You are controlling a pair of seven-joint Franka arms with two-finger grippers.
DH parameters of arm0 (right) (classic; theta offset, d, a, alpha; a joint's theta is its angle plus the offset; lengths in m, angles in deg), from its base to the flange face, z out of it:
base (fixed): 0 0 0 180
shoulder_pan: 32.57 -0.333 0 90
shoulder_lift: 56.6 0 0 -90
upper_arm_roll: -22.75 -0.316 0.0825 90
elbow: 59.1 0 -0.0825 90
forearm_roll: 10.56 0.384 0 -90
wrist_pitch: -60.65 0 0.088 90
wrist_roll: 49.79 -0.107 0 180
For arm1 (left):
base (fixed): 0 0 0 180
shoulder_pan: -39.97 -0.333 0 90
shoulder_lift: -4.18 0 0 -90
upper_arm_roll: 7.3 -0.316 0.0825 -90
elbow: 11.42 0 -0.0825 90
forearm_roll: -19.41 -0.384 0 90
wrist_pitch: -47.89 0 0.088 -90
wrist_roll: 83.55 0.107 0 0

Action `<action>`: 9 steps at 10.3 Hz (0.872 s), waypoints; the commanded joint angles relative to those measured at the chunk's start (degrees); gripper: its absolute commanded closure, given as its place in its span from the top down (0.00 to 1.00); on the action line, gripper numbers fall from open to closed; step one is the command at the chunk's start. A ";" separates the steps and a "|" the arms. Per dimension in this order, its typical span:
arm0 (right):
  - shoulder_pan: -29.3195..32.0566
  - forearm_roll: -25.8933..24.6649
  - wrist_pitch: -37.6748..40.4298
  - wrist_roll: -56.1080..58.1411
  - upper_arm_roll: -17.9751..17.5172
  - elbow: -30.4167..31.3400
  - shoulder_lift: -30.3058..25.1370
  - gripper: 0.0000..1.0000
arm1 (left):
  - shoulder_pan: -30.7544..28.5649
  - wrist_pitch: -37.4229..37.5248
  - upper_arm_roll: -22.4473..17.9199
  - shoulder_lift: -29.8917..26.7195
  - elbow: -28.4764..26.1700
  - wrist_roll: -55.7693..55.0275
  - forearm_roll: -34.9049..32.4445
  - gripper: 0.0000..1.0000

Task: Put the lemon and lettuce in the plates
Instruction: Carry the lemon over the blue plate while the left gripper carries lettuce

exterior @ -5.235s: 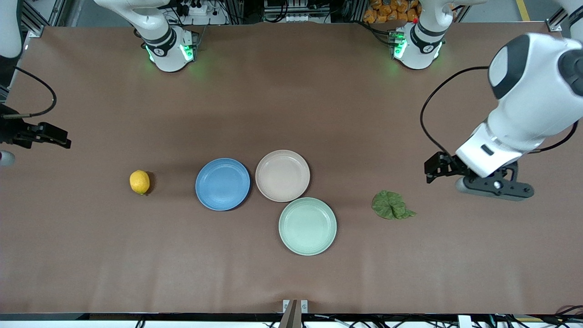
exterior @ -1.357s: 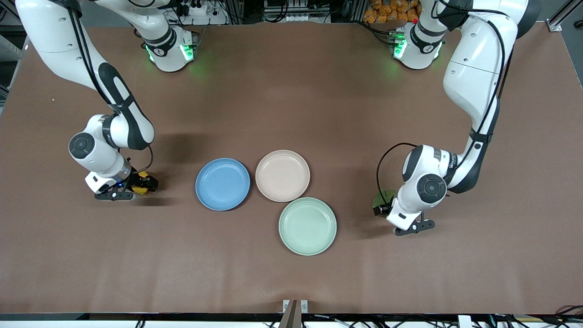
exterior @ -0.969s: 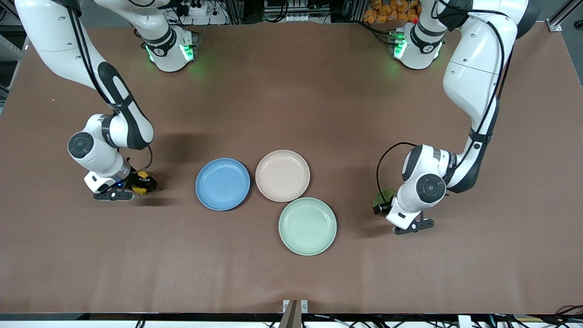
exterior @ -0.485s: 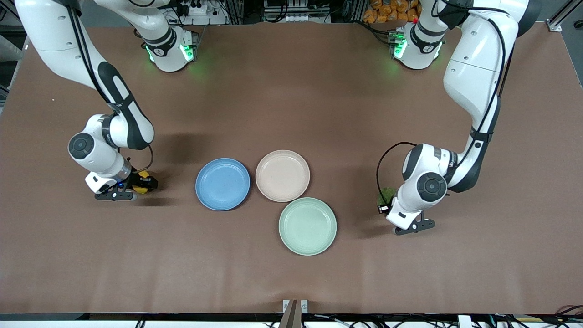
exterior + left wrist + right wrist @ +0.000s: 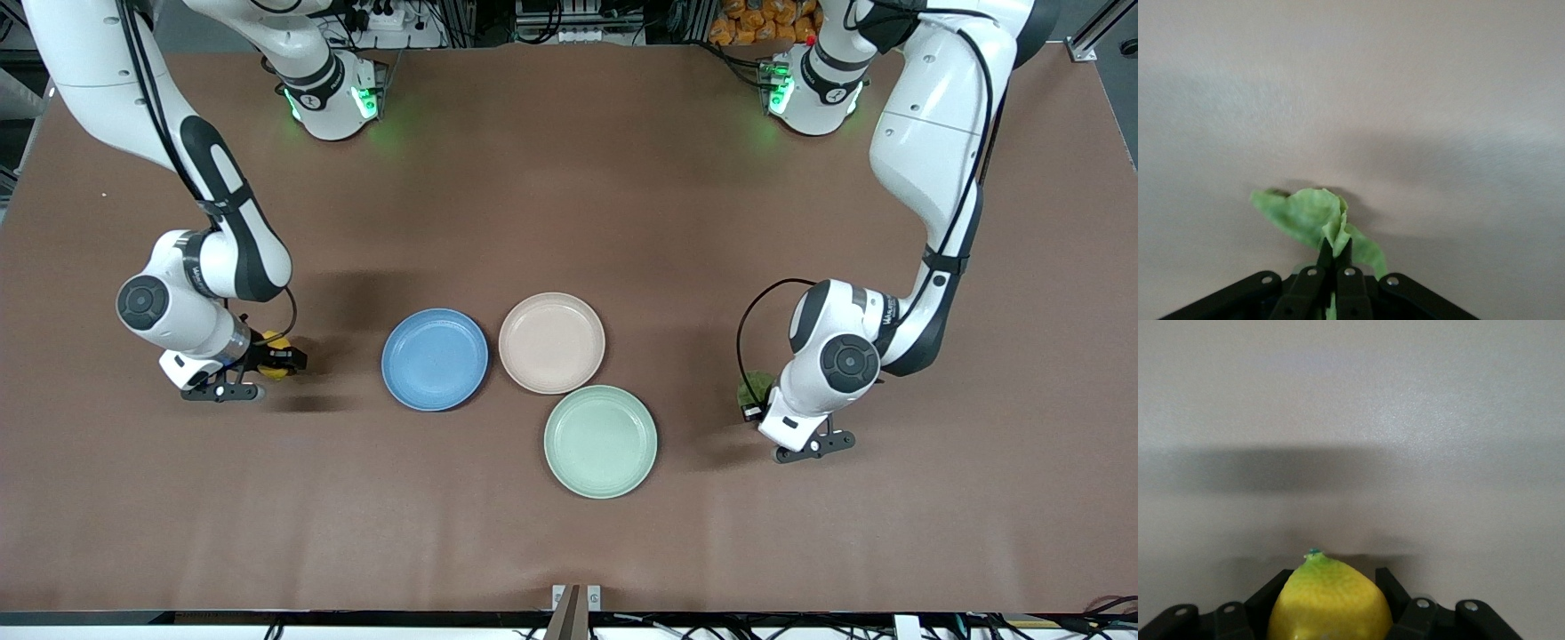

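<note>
My right gripper [image 5: 274, 359] is shut on the lemon [image 5: 277, 341] and holds it just above the table toward the right arm's end; the right wrist view shows the yellow lemon [image 5: 1328, 600] between the black fingers. My left gripper [image 5: 756, 400] is shut on the lettuce [image 5: 754, 385], mostly hidden under the wrist; the left wrist view shows the green leaf [image 5: 1313, 217] pinched and hanging above the table. The blue plate [image 5: 435, 359] and the beige-pink plate [image 5: 551, 342] lie side by side mid-table, both empty.
A pale mint-green plate [image 5: 600, 441] lies nearer the front camera, touching the beige-pink plate. The brown table [image 5: 569, 178] is bare toward the arm bases.
Both grippers have come down and closed on their loads: the right gripper on the lemon, and the left gripper on the lettuce. The plates have not moved.
</note>
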 commanded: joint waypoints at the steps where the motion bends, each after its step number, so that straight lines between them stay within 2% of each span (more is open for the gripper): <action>1: -0.14 4.68 7.23 -0.65 -0.97 -4.20 -1.17 0.26 | 0.57 2.27 0.37 -5.21 -1.29 -3.19 -0.75 0.00; 5: -7.59 5.84 7.69 -9.42 -1.14 -9.31 0.32 0.26 | 1.10 3.60 5.81 -7.33 -1.29 -14.06 -0.75 0.00; 9: -13.83 5.84 7.61 -15.66 -1.14 -13.79 2.78 0.26 | 8.90 3.60 6.70 -8.04 -0.77 -27.94 -0.75 0.00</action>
